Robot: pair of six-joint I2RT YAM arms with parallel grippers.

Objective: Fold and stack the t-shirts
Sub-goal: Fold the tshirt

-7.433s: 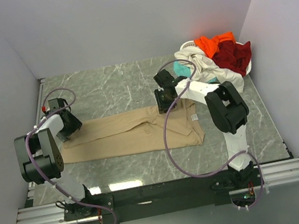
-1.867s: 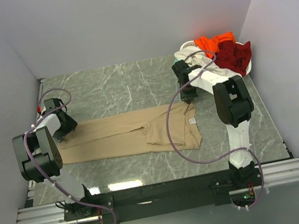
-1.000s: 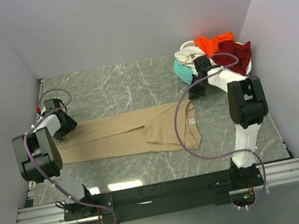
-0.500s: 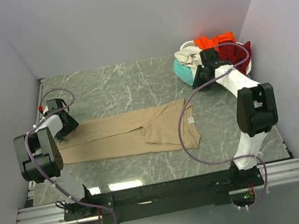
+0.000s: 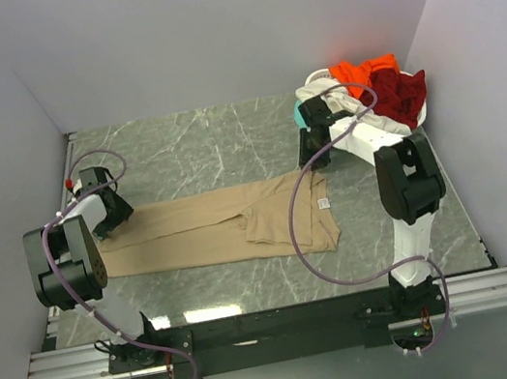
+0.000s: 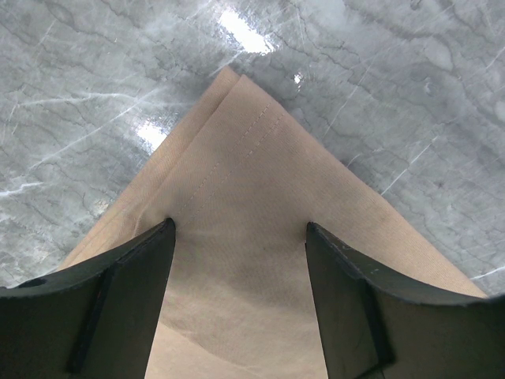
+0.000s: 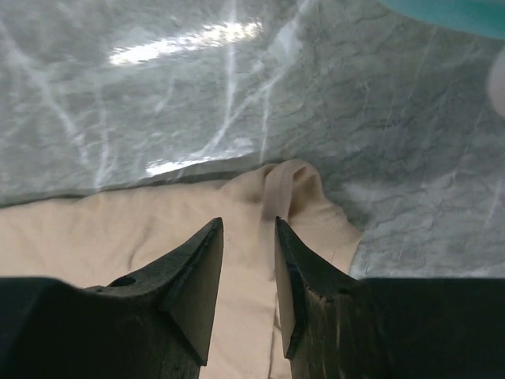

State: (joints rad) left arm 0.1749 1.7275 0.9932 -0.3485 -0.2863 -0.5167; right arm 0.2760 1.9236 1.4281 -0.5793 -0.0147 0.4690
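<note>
Looking down in the top external view, the tan t-shirt (image 5: 211, 228) lies flat on the table (image 5: 207, 149) as a long folded band. The left gripper (image 5: 112, 212) sits over the band's far left corner, and the right gripper (image 5: 313, 156) sits at its far right corner. Beyond the right jaws lies a heap: the cream-white t-shirt (image 5: 320, 94), the orange t-shirt (image 5: 362, 70), the dark red t-shirt (image 5: 401, 97) and the teal t-shirt (image 5: 301, 118) (only an edge shows).

Left wrist view: the left gripper (image 6: 238, 229) stands wide open and holds nothing. A corner of the tan t-shirt (image 6: 245, 174) lies flat between and ahead of the jaws, with bare table (image 6: 394, 95) beyond it.

Right wrist view: the right gripper (image 7: 246, 229) stands partly open, with a narrow gap and nothing clamped. The tan t-shirt (image 7: 118, 229) lies under the jaws, with a small raised fold just ahead of them. The teal t-shirt (image 7: 450, 8) lies well beyond.
</note>
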